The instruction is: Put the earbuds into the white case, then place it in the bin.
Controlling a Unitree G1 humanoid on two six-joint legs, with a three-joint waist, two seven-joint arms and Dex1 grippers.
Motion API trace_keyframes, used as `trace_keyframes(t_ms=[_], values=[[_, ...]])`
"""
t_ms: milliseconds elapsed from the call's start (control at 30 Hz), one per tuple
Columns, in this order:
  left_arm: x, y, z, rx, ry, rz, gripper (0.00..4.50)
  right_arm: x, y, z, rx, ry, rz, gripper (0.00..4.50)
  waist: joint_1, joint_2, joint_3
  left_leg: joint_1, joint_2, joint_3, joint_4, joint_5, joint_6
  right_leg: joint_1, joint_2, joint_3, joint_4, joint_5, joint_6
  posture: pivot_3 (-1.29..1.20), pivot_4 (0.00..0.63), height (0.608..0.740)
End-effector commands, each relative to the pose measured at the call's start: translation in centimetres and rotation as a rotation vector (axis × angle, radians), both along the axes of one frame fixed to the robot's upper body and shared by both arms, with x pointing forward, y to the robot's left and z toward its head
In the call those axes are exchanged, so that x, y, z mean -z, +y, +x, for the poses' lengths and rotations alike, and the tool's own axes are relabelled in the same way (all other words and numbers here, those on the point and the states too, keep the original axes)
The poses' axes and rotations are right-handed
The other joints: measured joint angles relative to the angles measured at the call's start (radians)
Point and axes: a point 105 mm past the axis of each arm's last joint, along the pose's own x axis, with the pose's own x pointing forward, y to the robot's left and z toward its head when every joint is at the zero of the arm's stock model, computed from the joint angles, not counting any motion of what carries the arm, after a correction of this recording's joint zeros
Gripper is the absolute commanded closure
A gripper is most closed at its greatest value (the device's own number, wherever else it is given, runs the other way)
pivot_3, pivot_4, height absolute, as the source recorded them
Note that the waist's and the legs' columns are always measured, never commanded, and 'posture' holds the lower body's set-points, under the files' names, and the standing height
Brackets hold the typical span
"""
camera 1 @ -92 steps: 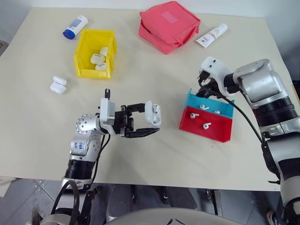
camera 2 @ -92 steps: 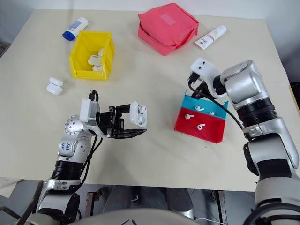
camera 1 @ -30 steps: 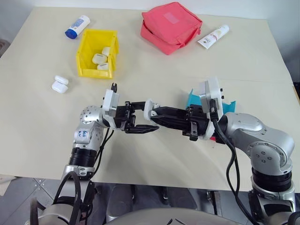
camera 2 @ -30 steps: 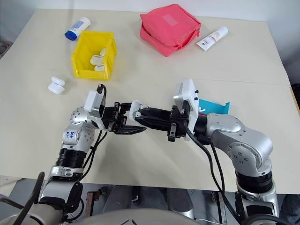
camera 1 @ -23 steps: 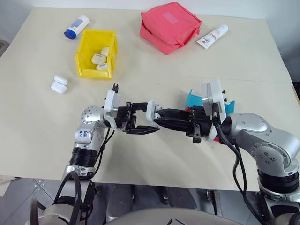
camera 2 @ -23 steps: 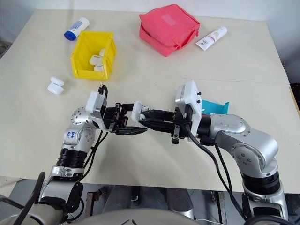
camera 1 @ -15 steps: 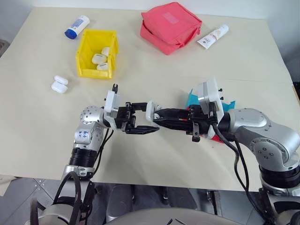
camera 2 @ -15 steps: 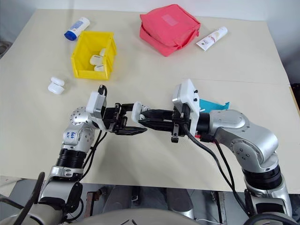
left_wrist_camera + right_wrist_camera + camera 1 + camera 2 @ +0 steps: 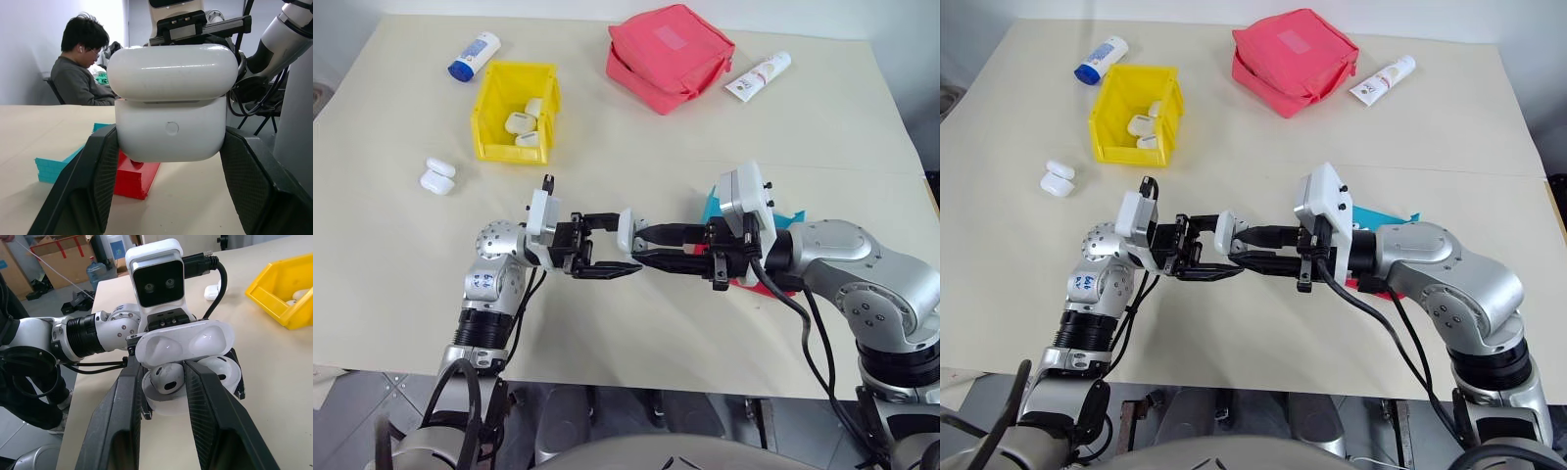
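White case [image 9: 626, 231] is sitting pinched in the left gripper [image 9: 625, 245], both fingers clamped on its lower body, lid hinged up toward the right arm. Held in mid-air above the table [image 9: 391, 264], between the two arms.

Right gripper [image 9: 1252, 246] is pointing straight at the left one, fingertips at the open mouth of the case. In the right wrist view its two fingers [image 9: 128, 396] are standing a little apart, and one earbud [image 9: 166, 379] is sitting in its socket between them; a second earbud [image 9: 220, 369] is seated in the socket beside it. Can't tell whether the fingers are still touching the earbud.

Versus a second ago: right fingers have parted slightly, having been closer together at the case. The right wrist has rolled a bit, and its white camera block is sitting slightly further left. Left arm and case are unchanged. Three seconds ago the right gripper was back at the teal tray [image 9: 711, 208] and the red tray [image 9: 744, 284]; those are now behind the right forearm.

Yellow bin [image 9: 514, 110] is well beyond the left gripper, on the far side of the table, with several cases inside. One more case [image 9: 437, 176] is lying on the table near the bin.
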Motion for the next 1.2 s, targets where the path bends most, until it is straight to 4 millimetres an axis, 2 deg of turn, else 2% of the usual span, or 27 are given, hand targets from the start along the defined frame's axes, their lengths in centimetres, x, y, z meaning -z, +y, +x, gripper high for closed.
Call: trace_keyframes(t_ms=[33, 200, 400, 567, 700, 833, 867, 1000, 1200], values=[[-1.0, 0.2, -0.6, 0.022, -0.065, -0.028, 1.73, -1.3, -0.4, 0.1, 0.018, -0.037, 0.004, 3.09, 0.000, 0.000, 0.000, 0.000, 0.000, 0.000, 0.000, 0.000, 0.000, 0.000, 0.000, 0.000, 0.000, 0.000, 0.000, 0.00, 0.150, 0.740], [-0.4, 0.5, -0.5, 0.015, -0.053, -0.015, 1.73, -3.4, -0.4, 0.0, 0.010, -0.074, 0.047, 3.09, 0.000, 0.000, 0.000, 0.000, 0.000, 0.000, 0.000, 0.000, 0.000, 0.000, 0.000, 0.000, 0.000, 0.000, 0.000, 0.00, 0.150, 0.740], [-0.3, 0.5, -0.3, 0.010, -0.050, 0.002, 1.73, -3.9, -0.7, -0.1, 0.019, -0.089, 0.029, 3.09, 0.000, 0.000, 0.000, 0.000, 0.000, 0.000, 0.000, 0.000, 0.000, 0.000, 0.000, 0.000, 0.000, 0.000, 0.000, 0.00, 0.150, 0.740], [0.1, 0.1, 0.5, -0.046, -0.069, 0.138, 1.73, -4.6, -1.3, 0.7, 0.079, -0.146, -0.024, 3.09, 0.000, 0.000, 0.000, 0.000, 0.000, 0.000, 0.000, 0.000, 0.000, 0.000, 0.000, 0.000, 0.000, 0.000, 0.000, 0.00, 0.150, 0.740], [0.0, -0.6, 1.5, -0.097, -0.113, 0.249, 1.73, -5.2, -0.2, 0.5, 0.055, -0.220, -0.084, 3.09, -0.001, 0.000, 0.000, 0.000, 0.000, 0.000, 0.000, 0.000, 0.000, 0.000, 0.000, 0.000, 0.000, 0.000, 0.000, 0.00, 0.150, 0.740], [0.5, -1.0, 2.2, -0.124, -0.176, 0.383, 1.73, -5.5, 1.4, 0.2, 0.004, -0.259, -0.135, 4.35, -0.003, 0.000, 0.000, 0.000, 0.000, 0.000, -0.001, 0.000, 0.000, -0.001, 0.000, 0.000, 0.001, 0.000, 0.000, 0.00, 0.150, 0.740], [0.3, -1.1, 2.4, -0.129, -0.179, 0.381, 1.73, -5.5, 1.8, 0.1, -0.011, -0.270, -0.141, 4.48, -0.002, 0.000, 0.000, 0.000, 0.000, 0.000, -0.001, 0.000, 0.000, -0.001, 0.000, 0.000, 0.001, 0.000, 0.000, 0.00, 0.150, 0.740], [-0.5, -1.5, 2.6, -0.132, -0.206, 0.345, 1.73, -4.4, 2.9, 0.4, -0.042, -0.295, -0.231, 4.48, -0.002, 0.000, 0.000, -0.001, -0.001, 0.000, -0.001, 0.000, 0.000, -0.001, -0.001, 0.000, 0.001, 0.000, 0.000, 0.00, 0.150, 0.740], [-1.6, -1.6, 2.7, -0.146, -0.218, 0.293, 1.73, -2.8, 2.8, 1.8, -0.015, -0.297, -0.324, 4.48, -0.002, 0.000, 0.000, -0.001, -0.001, 0.000, -0.001, 0.000, 0.000, -0.001, -0.002, 0.000, 0.001, 0.000, 0.000, 0.00, 0.150, 0.740]])
